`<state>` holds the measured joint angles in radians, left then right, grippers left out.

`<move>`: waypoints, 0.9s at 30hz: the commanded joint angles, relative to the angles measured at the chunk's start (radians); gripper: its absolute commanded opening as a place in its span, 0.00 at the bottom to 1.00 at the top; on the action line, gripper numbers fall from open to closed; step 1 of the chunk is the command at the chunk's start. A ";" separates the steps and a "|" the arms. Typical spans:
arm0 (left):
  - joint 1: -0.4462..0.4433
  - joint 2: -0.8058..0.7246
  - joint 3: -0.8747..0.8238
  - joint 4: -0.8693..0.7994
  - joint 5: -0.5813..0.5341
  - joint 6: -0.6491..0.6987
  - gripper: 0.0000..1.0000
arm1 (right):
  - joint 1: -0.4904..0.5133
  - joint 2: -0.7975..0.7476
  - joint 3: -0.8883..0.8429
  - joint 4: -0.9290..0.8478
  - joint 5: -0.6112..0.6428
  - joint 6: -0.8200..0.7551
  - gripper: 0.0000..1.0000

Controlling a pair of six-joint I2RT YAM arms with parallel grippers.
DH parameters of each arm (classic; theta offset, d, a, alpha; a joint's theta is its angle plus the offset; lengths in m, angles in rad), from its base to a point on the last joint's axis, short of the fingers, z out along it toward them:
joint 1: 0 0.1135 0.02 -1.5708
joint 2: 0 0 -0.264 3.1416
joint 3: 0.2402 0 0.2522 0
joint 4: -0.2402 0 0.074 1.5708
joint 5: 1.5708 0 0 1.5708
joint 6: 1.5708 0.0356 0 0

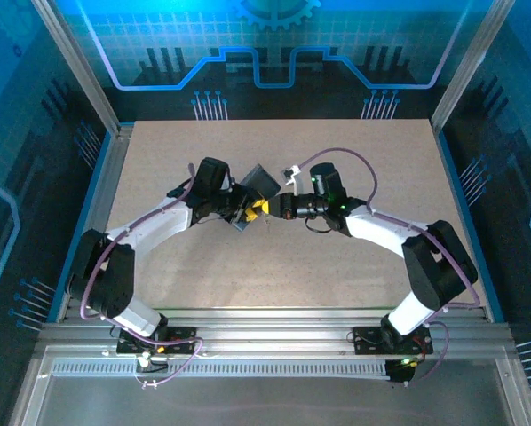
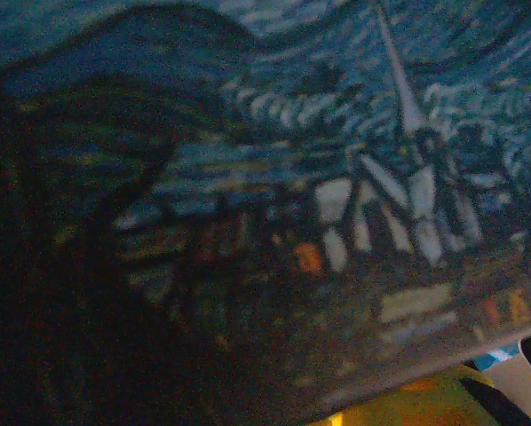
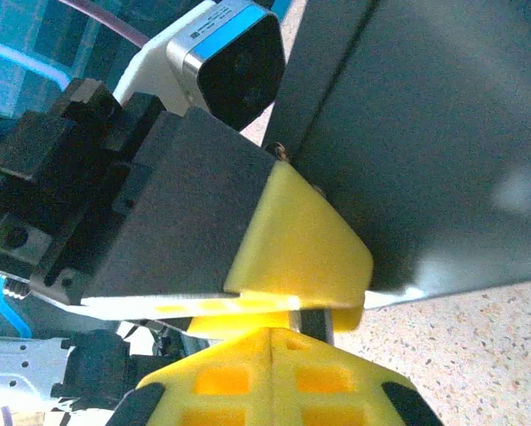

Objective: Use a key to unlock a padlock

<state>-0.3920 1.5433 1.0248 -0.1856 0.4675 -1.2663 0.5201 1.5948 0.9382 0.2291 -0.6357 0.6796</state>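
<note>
The dark blue swirl-painted tin [image 1: 264,182] is lifted off the table at the middle, and its painted face [image 2: 336,177] is close against the left wrist camera. My left gripper [image 1: 246,211] is shut on the tin's thin pale rim [image 3: 186,306], one yellow finger [image 3: 301,240] above it and one below. My right gripper [image 3: 270,342] meets it tip to tip [image 1: 267,209], with its yellow fingers pressed together. A small dark piece with silvery edges [image 3: 317,321] stands just past those tips; I cannot tell whether it is the padlock or the key.
The tin's plain grey side [image 3: 425,133] towers to the right of my right fingers. Speckled beige tabletop [image 1: 336,266] spreads around both arms. Metal rails [image 1: 274,333] and blue-lit walls close in the work area.
</note>
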 commanded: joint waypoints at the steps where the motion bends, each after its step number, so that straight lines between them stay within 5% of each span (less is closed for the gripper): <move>1: 0.028 -0.049 -0.005 0.010 0.016 -0.006 0.00 | -0.036 -0.095 -0.026 -0.121 0.021 -0.111 0.17; 4: 0.038 -0.030 0.014 -0.043 0.031 0.001 0.00 | -0.052 -0.172 -0.032 -0.274 0.057 -0.282 0.30; 9: 0.039 0.010 0.070 -0.187 0.038 0.008 0.00 | -0.009 -0.278 -0.027 -0.435 0.327 -0.614 0.39; 17: 0.039 0.016 0.120 -0.260 0.056 0.005 0.02 | 0.164 -0.280 -0.214 0.009 0.646 -1.071 0.38; 27: 0.036 0.009 0.133 -0.281 0.066 0.009 0.02 | 0.311 -0.111 -0.147 0.184 0.850 -1.328 0.40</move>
<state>-0.3561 1.5578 1.1156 -0.4572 0.4908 -1.2659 0.8108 1.4586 0.7471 0.3000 0.1310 -0.5323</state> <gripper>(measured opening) 0.304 0.397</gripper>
